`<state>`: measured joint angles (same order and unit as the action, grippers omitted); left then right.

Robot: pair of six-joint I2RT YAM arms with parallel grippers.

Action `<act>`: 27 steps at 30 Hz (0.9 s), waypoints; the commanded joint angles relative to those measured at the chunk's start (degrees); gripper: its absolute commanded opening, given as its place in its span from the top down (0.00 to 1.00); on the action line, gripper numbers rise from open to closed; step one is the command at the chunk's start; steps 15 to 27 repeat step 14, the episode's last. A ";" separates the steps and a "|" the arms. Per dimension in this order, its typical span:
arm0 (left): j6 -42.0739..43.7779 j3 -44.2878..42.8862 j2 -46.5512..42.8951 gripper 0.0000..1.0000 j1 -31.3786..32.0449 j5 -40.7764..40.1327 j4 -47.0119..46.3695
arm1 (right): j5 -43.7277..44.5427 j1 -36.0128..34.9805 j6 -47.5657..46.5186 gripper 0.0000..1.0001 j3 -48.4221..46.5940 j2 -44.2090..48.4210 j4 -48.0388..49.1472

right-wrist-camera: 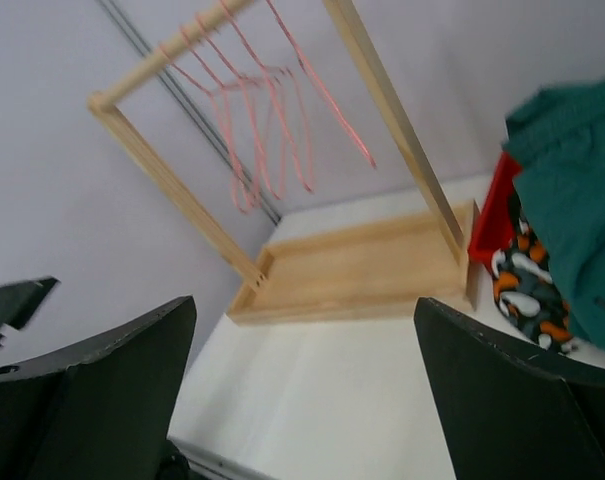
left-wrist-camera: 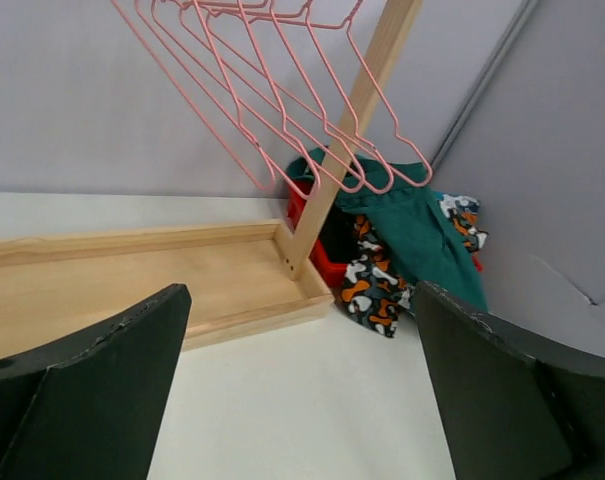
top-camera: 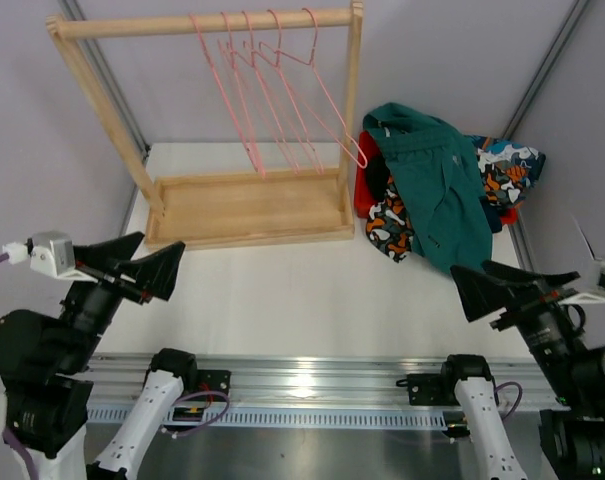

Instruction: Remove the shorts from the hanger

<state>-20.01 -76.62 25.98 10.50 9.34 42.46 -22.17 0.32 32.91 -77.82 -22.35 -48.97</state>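
The top view alone shows both arms. The left gripper (top-camera: 158, 246) sits high at the near left, jaws wide apart, over the white table (top-camera: 282, 290). The right gripper (top-camera: 470, 268) sits at the near right, jaws likewise wide apart, just in front of the pile of shorts.

Between them, further back, stands the wooden rack (top-camera: 247, 205). Five pink wire hangers (top-camera: 272, 90) hook on its top bar, their lower ends above its shallow base tray.

The left wrist view shows the upright wall of a red bin (left-wrist-camera: 327, 262), touching the rack's right post. The right wrist view is blurred; it shows most of the rack frame from the side and the same red bin (right-wrist-camera: 492, 210).

Container contents:
- Red bin: the shorts are heaped in and over it, off the hangers.
- The teal-green shorts (top-camera: 437, 190) lie on top, spilling over the bin toward the right gripper.
- The camo shorts (top-camera: 392, 225) hang over the bin's near side, onto the table.
- The blue-orange-white shorts (top-camera: 507, 170) show behind the teal-green pair at the far right; the right wrist view does not show them.
- Dark fabric shows under the teal-green pair; its colour cannot be told
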 commanded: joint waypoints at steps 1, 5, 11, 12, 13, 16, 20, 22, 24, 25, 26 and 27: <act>-4.59 3.23 -1.79 0.01 1.01 1.11 2.98 | -7.08 4.07 -2.76 0.01 -13.54 -3.65 -4.37; -6.01 2.10 -2.51 0.01 1.10 1.03 4.21 | -13.23 9.52 -3.46 0.00 -23.04 -6.82 -9.46; -4.16 -1.50 -2.60 0.01 4.08 -4.33 7.90 | -19.83 15.76 -2.59 0.01 -26.42 -6.13 -11.41; -3.64 -2.21 -2.60 0.01 5.04 -5.03 8.25 | -20.53 16.20 -2.32 0.01 -26.07 -5.69 -11.32; -3.55 -2.74 -2.69 0.01 5.40 -6.17 8.95 | -21.24 16.55 -1.80 0.01 -25.98 -5.69 -11.50; -3.28 -2.92 -2.60 0.01 5.75 -6.53 9.22 | -21.16 17.34 -1.79 0.00 -26.06 -5.86 -12.54; -3.28 -2.92 -2.60 0.01 5.75 -6.53 9.22 | -21.16 17.34 -1.79 0.00 -26.06 -5.86 -12.54; -3.28 -2.92 -2.60 0.01 5.75 -6.53 9.22 | -21.16 17.34 -1.79 0.00 -26.06 -5.86 -12.54; -3.28 -2.92 -2.60 0.01 5.75 -6.53 9.22 | -21.16 17.34 -1.79 0.00 -26.06 -5.86 -12.54; -3.28 -2.92 -2.60 0.01 5.75 -6.53 9.22 | -21.16 17.34 -1.79 0.00 -26.06 -5.86 -12.54; -3.28 -2.92 -2.60 0.01 5.75 -6.53 9.22 | -21.16 17.34 -1.79 0.00 -26.06 -5.86 -12.54; -3.28 -2.92 -2.60 0.01 5.75 -6.53 9.22 | -21.16 17.34 -1.79 0.00 -26.06 -5.86 -12.54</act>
